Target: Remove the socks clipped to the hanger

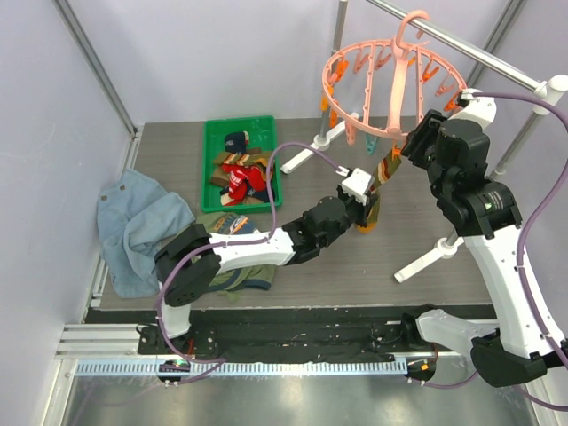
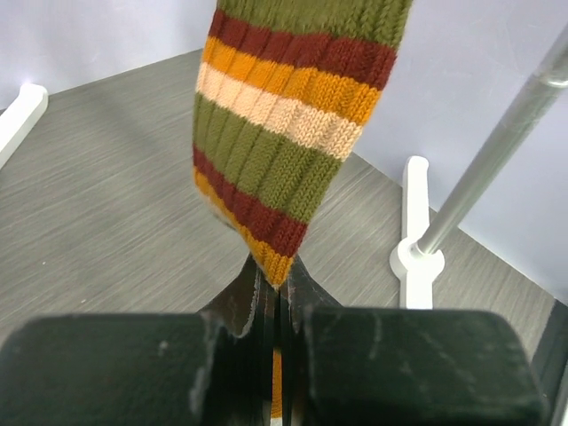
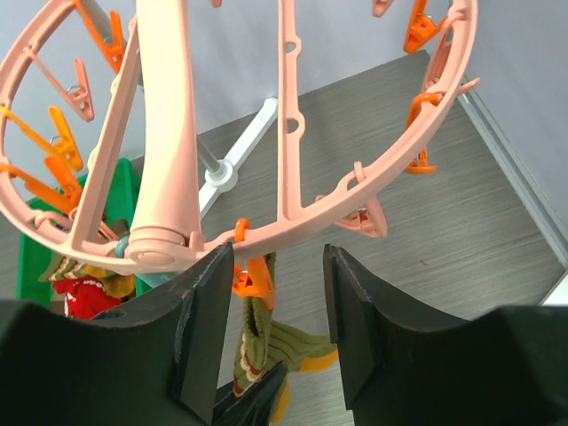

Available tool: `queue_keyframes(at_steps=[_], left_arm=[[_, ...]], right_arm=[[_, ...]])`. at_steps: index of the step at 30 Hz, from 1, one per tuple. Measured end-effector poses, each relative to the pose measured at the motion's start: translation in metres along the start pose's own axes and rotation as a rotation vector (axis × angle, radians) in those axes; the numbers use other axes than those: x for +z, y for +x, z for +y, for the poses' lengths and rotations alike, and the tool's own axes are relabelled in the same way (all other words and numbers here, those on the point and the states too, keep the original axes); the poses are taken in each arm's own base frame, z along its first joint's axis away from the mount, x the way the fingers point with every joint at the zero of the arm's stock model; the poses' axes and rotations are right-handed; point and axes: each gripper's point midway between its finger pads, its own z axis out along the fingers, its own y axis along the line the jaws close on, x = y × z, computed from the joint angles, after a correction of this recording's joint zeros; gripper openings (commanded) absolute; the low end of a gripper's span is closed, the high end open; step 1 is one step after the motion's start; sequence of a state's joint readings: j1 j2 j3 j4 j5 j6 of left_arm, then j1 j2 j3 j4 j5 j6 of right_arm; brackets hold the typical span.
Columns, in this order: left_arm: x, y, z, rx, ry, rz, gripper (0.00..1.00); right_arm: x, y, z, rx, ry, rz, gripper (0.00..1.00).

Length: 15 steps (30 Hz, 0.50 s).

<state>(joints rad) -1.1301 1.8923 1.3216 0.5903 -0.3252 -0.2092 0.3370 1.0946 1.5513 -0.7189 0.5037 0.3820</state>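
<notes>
One olive sock [image 2: 284,133] with orange, red and cream stripes hangs from an orange clip [image 3: 256,277] on the salmon-pink hanger [image 3: 355,195]. My left gripper [image 2: 275,275] is shut on the sock's middle, low in front of the stand [image 1: 366,197]. My right gripper [image 3: 277,293] is open just under the hanger's ring. Its jaws stand either side of the orange clip, which is close to the left finger [image 3: 209,311]. In the top view the hanger [image 1: 390,71] hangs from the rail, with the right gripper [image 1: 415,138] beside the sock [image 1: 383,177].
A green tray [image 1: 209,169] at the back left holds several socks. A pale blue denim garment [image 1: 133,226] lies at the left, and an olive T-shirt [image 1: 240,280] lies under the left arm. The white rail stand's feet [image 1: 426,257] and pole [image 2: 497,151] stand close by.
</notes>
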Motion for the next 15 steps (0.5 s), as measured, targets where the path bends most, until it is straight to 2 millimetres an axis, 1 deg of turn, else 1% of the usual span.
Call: queue_keyframes(at_steps=[8, 12, 15], left_arm=[[-0.009, -0.012, -0.018, -0.004, 0.042, -0.014, 0.00], [-0.012, -0.012, -0.027, 0.001, 0.058, -0.015, 0.00], [-0.013, -0.011, -0.032, 0.003, 0.068, -0.013, 0.00]], right_arm=[[0.008, 0.020, 0.010, -0.031, -0.053, 0.058, 0.51], [0.010, 0.028, 0.011, -0.039, -0.064, 0.078, 0.52], [0.010, 0.032, 0.012, -0.051, -0.072, 0.087, 0.54]])
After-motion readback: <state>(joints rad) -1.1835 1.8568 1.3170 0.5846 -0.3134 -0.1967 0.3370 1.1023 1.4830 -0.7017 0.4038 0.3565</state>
